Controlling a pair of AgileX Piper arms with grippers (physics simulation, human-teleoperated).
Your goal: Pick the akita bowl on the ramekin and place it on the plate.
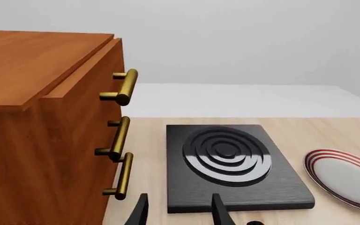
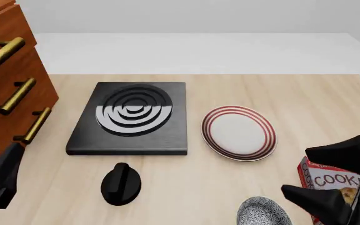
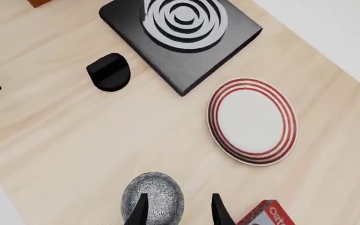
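Observation:
The akita bowl (image 3: 158, 194) is a small grey speckled bowl near the table's front edge, also low in the front view (image 2: 264, 212). The ramekin is hidden from every view. My right gripper (image 3: 178, 213) hovers open above the bowl. One of its fingertips (image 3: 139, 211) overlaps the bowl's surface and the other stands beside the bowl; nothing is held. The plate (image 3: 252, 121), white with red rings, lies farther out, beside the stove plate (image 2: 238, 132). My left gripper (image 1: 178, 214) is open and empty, pointing at the stove plate, far from the bowl.
A black square stove plate (image 2: 133, 117) lies mid-table with a black knob (image 2: 120, 183) in front of it. A wooden drawer cabinet (image 2: 8, 84) with brass handles stands at the left. A red cookie box (image 2: 327, 180) lies under my right arm, right of the bowl.

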